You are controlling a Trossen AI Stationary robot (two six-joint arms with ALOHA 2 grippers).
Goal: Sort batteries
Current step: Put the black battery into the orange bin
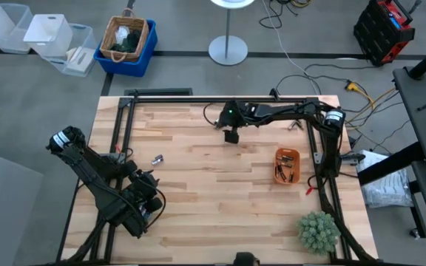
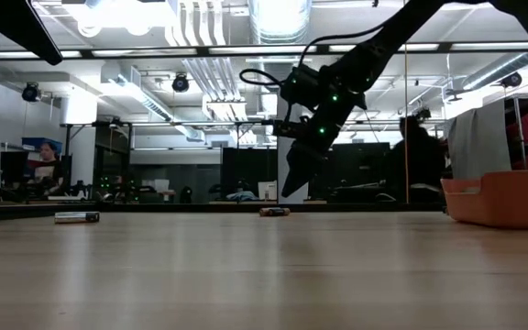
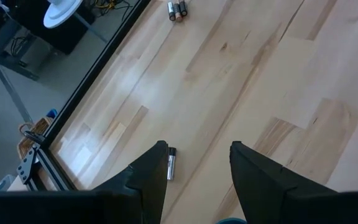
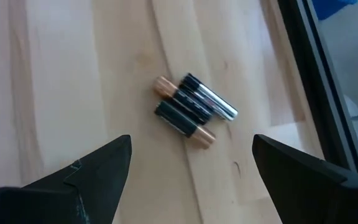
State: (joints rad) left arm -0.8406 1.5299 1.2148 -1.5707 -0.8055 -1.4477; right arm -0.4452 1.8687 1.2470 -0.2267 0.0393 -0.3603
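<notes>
Your right claw (image 4: 188,168) is hanging spread wide over a small cluster of three batteries (image 4: 191,109), dark cylinders with copper and silver ends lying side by side and touching on the pale wooden desk (image 1: 198,185), near its far edge. It is grasping nothing yet; the fingers are straddling the cluster from above without touching it.

Your left claw (image 3: 194,177) is also released and empty, waiting low over the near left part of the desk. A single grey battery (image 3: 171,163) is lying just beside its inner finger, and the high view is showing that lone one (image 1: 157,159) well apart from the cluster.

The small orange plastic tray (image 1: 286,165) on the right side of the desk is already holding several thin dark items, probably sorted batteries, though you cannot tell their kind from here. So you are looking at a job partly done: some pieces seem to be binned, while the cluster of three and the lone battery are waiting to be collected. No other tray is clearly showing from above.
</notes>
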